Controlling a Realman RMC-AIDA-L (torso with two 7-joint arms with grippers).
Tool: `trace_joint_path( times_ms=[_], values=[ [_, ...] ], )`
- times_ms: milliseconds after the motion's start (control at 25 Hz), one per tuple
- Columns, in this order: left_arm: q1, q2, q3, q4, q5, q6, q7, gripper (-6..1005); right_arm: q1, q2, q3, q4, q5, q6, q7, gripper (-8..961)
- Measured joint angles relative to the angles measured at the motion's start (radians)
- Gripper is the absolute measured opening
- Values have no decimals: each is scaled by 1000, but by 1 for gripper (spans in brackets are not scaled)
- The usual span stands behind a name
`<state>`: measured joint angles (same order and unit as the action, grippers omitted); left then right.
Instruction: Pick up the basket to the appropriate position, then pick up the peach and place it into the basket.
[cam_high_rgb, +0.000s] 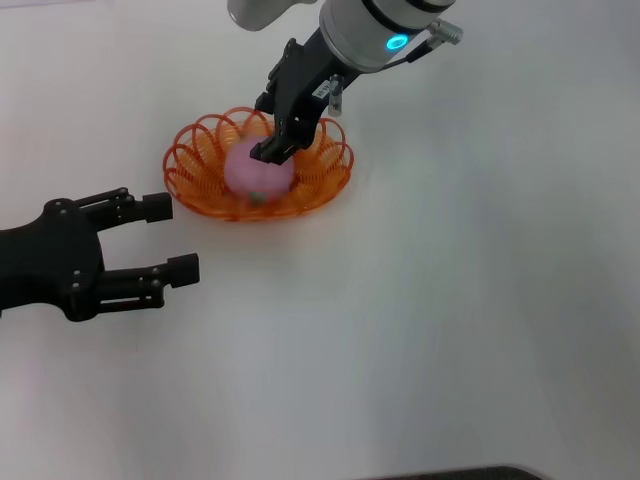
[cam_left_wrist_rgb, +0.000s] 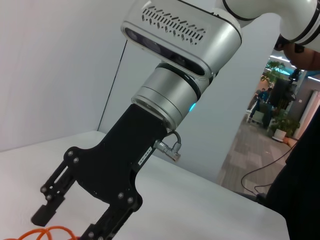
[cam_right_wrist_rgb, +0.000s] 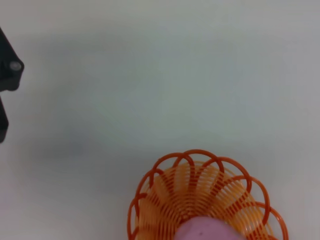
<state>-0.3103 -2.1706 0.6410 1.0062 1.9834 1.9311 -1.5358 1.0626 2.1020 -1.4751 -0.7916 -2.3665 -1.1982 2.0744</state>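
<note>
**Entry: peach in basket, right gripper at the fruit**

**Progress.** The basket (cam_high_rgb: 258, 170) sits flat on the white table (cam_high_rgb: 450, 330), towards the far left-centre of the head view. The peach (cam_high_rgb: 256, 170) lies inside it, on the basket floor, pale pink with a small green mark on its near side. Judged from this layout, the basket placement is done and the peach is in its container; what appears left is the letting-go and the withdrawal of the arm, if the fruit has not already been freed.

**Right gripper** (cam_high_rgb: 278, 138). Reaches down from the far side into the basket. One dark finger (cam_high_rgb: 272, 150) lies against the top of the peach; the other is behind it, towards the rim. The left wrist view shows the fingers spread apart, with a clear gap between them. Whether they press on the fruit or merely bracket it cannot be told; the spread suggests the grip is released or nearly so.

**Left gripper** (cam_high_rgb: 165, 240). Held above the table, near the basket's left rim but apart from it. Fingers wide apart, holding nothing.

**Right wrist view.** Shows the basket's looped rim (cam_right_wrist_rgb: 200, 160) and a sliver of peach (cam_right_wrist_rgb: 207, 231) at the frame edge; no fingers of that arm appear.
</note>
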Motion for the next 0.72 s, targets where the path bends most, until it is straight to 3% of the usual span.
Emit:
trace_joint_path(
  times_ms=[240, 400, 720],
  values=[
    [-1, 0, 1, 0, 0, 0, -1, 861, -15, -5, 13, -13, 29, -5, -1, 646],
    [-1, 0, -2, 0, 0, 0, -1, 861, -75, -14, 72, -103, 99, -42, -21, 764],
    [-15, 2, -5, 0, 0, -7, -2, 861, -274, -14, 290, -328, 194, -267, -88, 773]
  ],
)
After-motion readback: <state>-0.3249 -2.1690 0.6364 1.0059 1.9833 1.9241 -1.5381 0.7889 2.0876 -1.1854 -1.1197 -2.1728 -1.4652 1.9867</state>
